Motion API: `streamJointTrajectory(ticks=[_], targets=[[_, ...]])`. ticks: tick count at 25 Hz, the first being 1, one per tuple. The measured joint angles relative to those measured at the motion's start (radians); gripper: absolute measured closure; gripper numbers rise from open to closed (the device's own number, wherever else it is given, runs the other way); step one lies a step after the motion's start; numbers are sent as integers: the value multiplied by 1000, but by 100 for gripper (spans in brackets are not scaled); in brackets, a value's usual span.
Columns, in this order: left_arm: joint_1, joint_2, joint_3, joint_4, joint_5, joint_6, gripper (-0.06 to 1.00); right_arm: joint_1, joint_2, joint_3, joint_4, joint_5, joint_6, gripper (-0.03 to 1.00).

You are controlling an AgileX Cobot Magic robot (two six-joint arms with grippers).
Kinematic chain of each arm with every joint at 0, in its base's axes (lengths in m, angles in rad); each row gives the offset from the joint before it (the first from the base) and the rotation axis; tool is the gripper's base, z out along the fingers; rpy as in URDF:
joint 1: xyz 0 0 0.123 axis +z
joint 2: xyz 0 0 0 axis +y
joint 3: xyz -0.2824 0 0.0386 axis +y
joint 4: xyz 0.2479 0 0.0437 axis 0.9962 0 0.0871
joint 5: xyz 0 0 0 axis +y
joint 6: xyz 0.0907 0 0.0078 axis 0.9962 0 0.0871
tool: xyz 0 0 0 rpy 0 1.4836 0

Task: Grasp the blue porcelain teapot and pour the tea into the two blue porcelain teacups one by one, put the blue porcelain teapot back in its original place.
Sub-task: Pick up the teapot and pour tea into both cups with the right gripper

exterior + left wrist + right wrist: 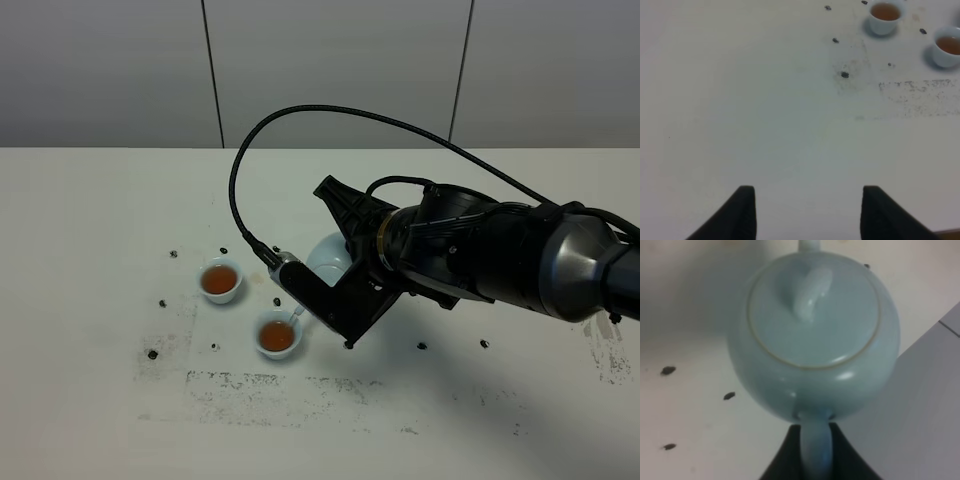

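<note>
My right gripper [815, 455] is clamped on the loop handle of the blue porcelain teapot [812, 340], which is pale sky-blue and round-bellied, with its knobbed lid seated. Its handle-to-spout line runs straight away from my fingers, and the spout points at the near teacup [277, 336] just beside it. That cup and the far teacup [221, 281] both hold amber tea. My left gripper [807, 212] stands wide apart and empty over the table [740, 100].

The teapot [812, 340] is plain pale sky-blue, with what looks like a thin tan line round its lid. The far cup [222, 296] and near cup [278, 353] are paler blue-white, their tea [219, 281] reddish amber. The desk [100, 220] is white, flecked with black specks and grey scuffs. The left fingers [742, 212] are black.
</note>
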Motion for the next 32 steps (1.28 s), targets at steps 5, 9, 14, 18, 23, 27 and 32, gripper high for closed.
streamJointTrajectory(ticks=[5,9,14,18,23,27,32], targets=[[0,0,0,0,0,0,45,0,0,0,-16,-2,0,94],[0,0,0,0,0,-1,45,0,0,0,-23,-8,0,94],[0,0,0,0,0,-1,45,0,0,0,-26,-8,1,94],[0,0,0,0,0,-1,45,0,0,0,-26,-15,23,94],[0,0,0,0,0,-1,45,0,0,0,-11,-19,29,94],[0,0,0,0,0,-1,45,0,0,0,74,-18,32,94],[0,0,0,0,0,-1,45,-7,-2,0,247,-13,32,94]])
